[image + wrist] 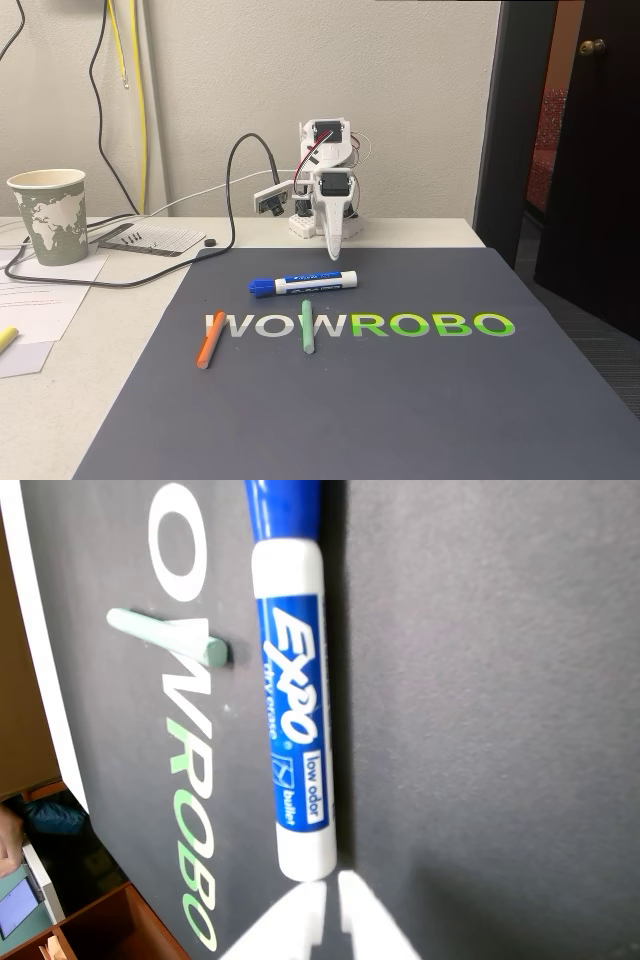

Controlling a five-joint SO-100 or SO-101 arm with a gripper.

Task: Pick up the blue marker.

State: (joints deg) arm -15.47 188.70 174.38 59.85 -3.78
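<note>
Lying flat near the mat's (pixel 400 400) far edge in the fixed view, the blue marker (pixel 305 283) sits just before the downward-pointing gripper (pixel 334 250). In the wrist view, the gripper's (pixel 331 900) white tips stand slightly parted, empty, at the marker's (pixel 295 710) white end.

On the dark mat (pixel 400 400) I count three pens: one blue marker (pixel 304 283), one thin orange stick (pixel 210 339), one thin light-green stick (pixel 307 328). At the left of the fixed view, one paper cup (pixel 49 216). One gripper (pixel 333 255).
</note>
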